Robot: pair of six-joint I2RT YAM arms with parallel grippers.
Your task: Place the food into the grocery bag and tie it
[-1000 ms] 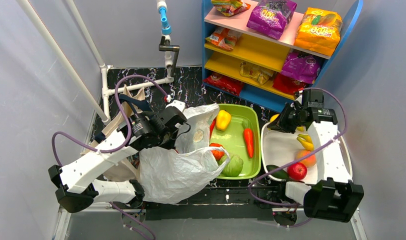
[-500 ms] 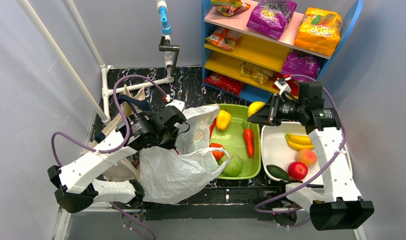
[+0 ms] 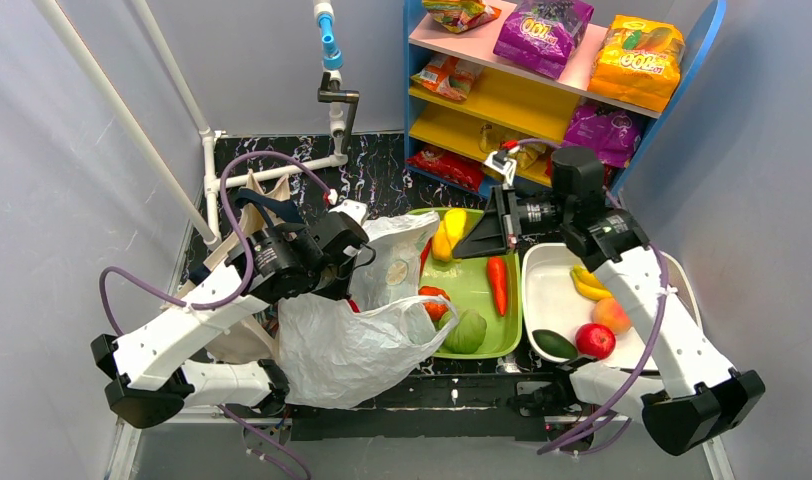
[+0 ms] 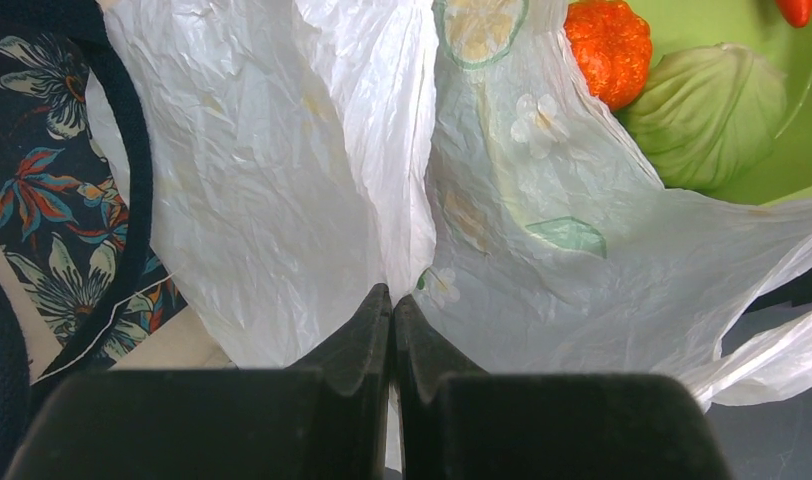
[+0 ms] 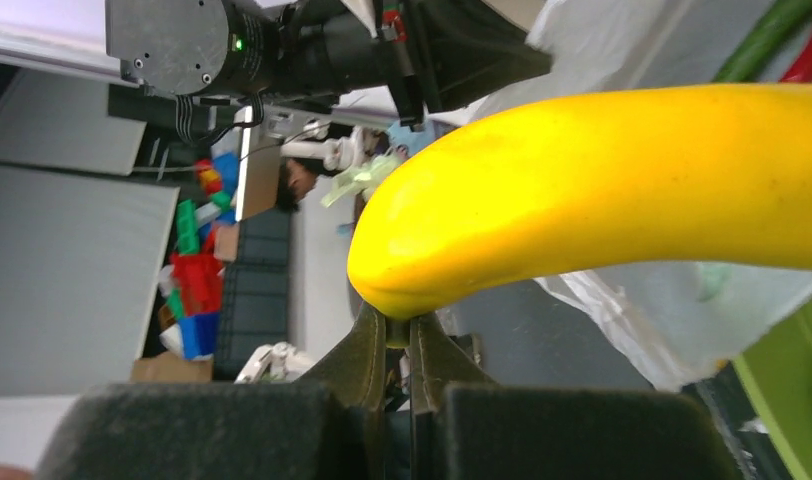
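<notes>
Left gripper (image 4: 392, 300): jaws pinched tight on a fold of the large, thin, crinkly white plastic grocery bag (image 3: 352, 345). The bag sat at 9 o'clock of the green plastic tub (image 3: 472, 285), mouth facing it. Right gripper (image 5: 397, 325): jaws nearly closed, clamped on the blunt end of a curved yellow banana (image 5: 602, 190). In the wrist view its long axis ran 9-to-3 o'clock, bowed upward, free end out of frame at 3. The top view put that gripper over the tub's 12 o'clock end, near the bag mouth. Two more yellow bananas (image 3: 585, 283) and an orange-pink peach (image 3: 612, 315) lay in the white tub (image 3: 542, 270) at 3 o'clock.
</notes>
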